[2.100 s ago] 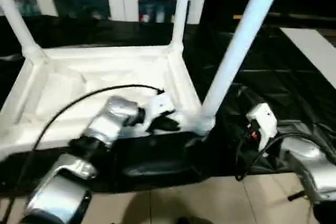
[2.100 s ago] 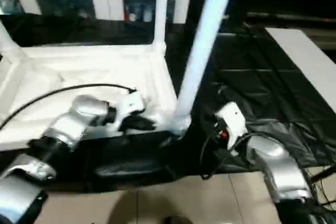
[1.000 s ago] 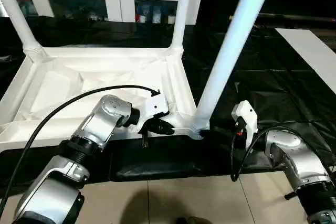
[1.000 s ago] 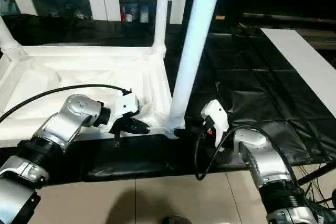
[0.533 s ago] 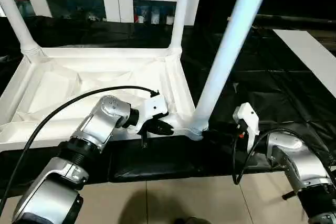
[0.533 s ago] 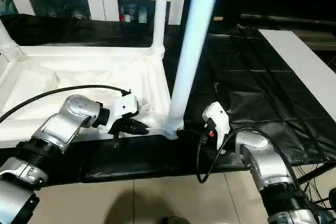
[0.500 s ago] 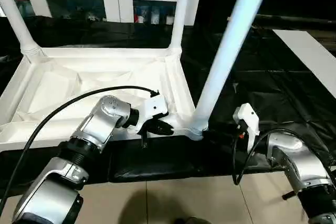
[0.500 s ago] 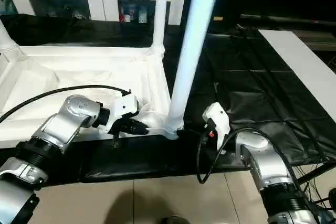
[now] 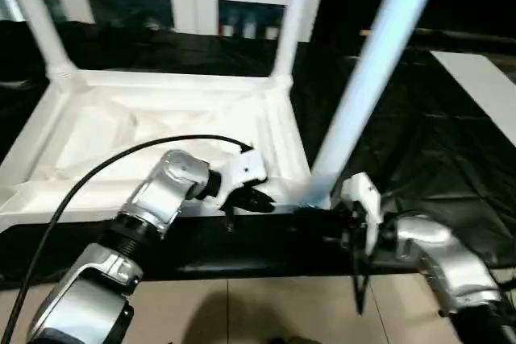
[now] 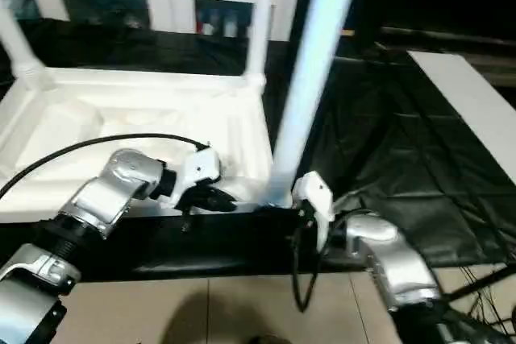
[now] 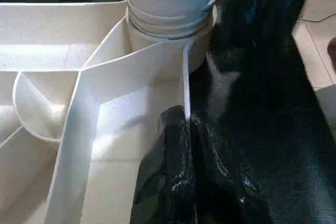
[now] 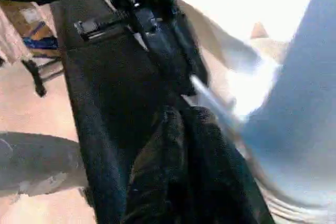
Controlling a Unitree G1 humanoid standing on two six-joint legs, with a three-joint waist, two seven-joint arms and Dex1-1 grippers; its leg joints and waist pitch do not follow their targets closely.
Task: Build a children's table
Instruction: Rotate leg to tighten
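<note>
Here the white plastic rectangular tabletop (image 9: 161,130) lies upside down on the black-covered surface (image 9: 419,151), with long tapered white tube legs (image 9: 375,78) standing in its corner sockets. The left pincer (image 11: 188,124) pinches the tabletop's thin near rim beside the nearest leg. The right pincer (image 12: 181,116) sits closed, empty, touching that corner.

Near leg (image 9: 367,78): top cut by frame edge | far legs (image 9: 294,22): tops cut off | right gripper (image 12: 181,124): blurred, fingertips' contact unclear
</note>
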